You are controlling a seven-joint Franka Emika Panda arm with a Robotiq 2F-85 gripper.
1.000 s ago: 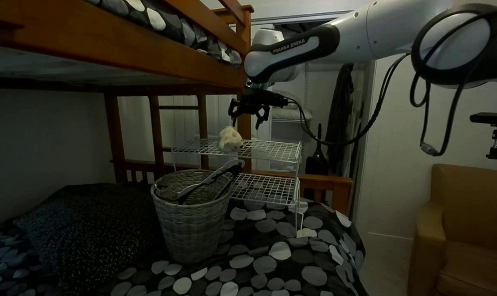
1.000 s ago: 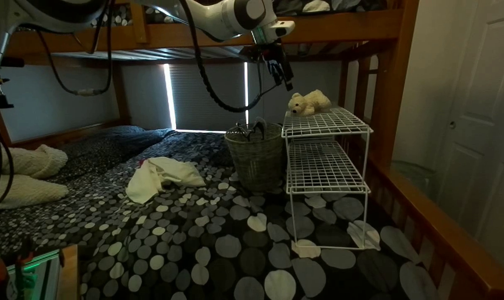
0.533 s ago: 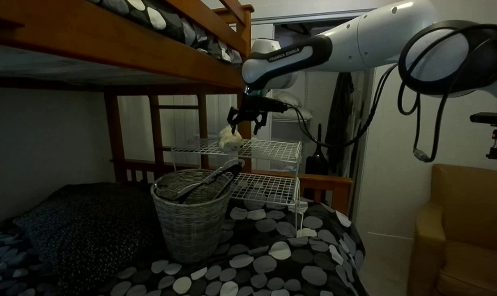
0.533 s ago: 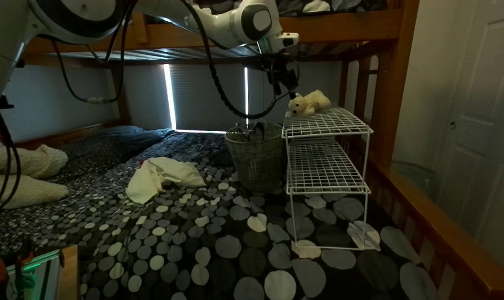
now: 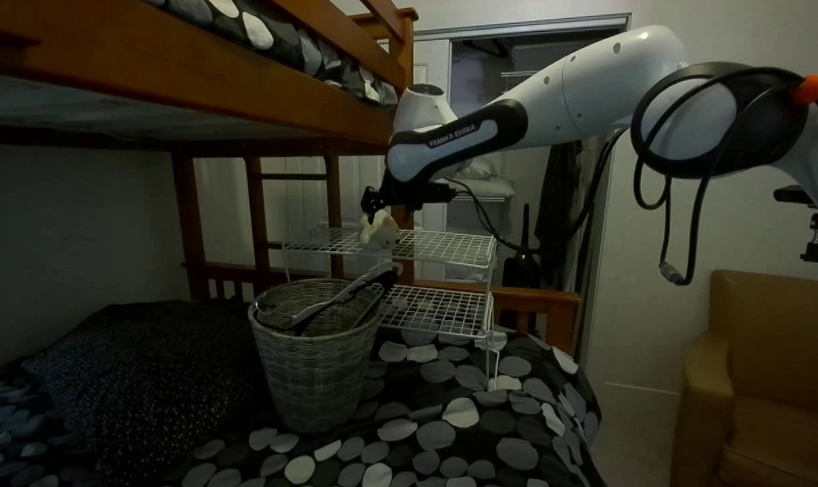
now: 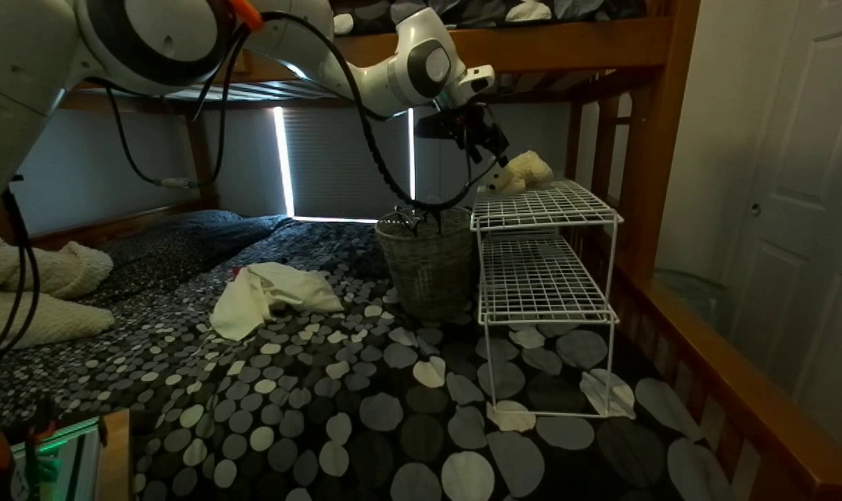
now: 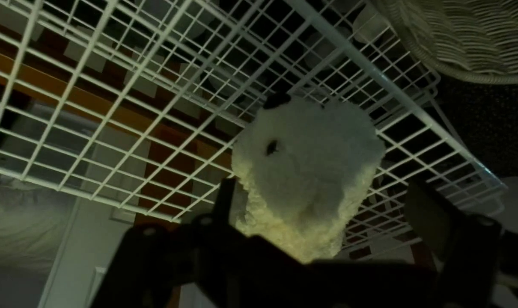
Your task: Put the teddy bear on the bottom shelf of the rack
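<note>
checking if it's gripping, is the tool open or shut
Open: in the wrist view, the tool has its fingers apart, and wire rack shows between the teddy bear and one finger.

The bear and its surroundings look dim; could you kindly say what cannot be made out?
Contact between jaws and bear: all views, too dark to tell.
Floor of the basket: both exterior views, hidden by its side.
Rest of the chair: in an exterior view, cut off at the right edge.

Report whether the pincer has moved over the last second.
Yes: in both exterior views the pincer has come down, closer to the top of the rack.
</note>
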